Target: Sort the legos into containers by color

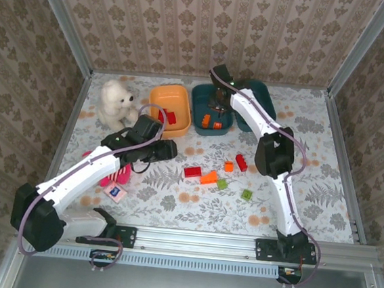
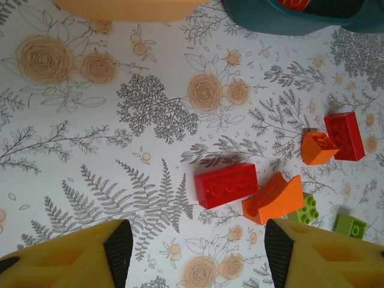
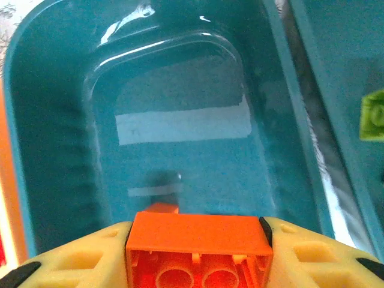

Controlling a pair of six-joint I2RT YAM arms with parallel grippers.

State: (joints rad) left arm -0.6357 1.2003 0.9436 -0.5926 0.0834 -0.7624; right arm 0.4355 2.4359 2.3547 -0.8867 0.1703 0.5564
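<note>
Item held: one orange brick, underside toward my wrist camera, clamped between the yellow fingers of my right claw. It hangs above the floor of the middle teal tub; two orange pieces already lie in that tub. At the right edge of the wrist view, a lime green brick sits in the neighbouring teal tub. In the overhead view, the orange tub stands left of the teal pair and holds two red bricks.

Loose on the tabletop, centre-right of my left wrist view: a red brick touching an orange wedge, a small orange piece against another red brick, and two green bricks at lower right.

My left claw is released, fingers spread with nothing between them, above bare floral cloth just below the red brick.

Other items: white teddy bear at upper left, pink doll and small card beside my left arm.
</note>
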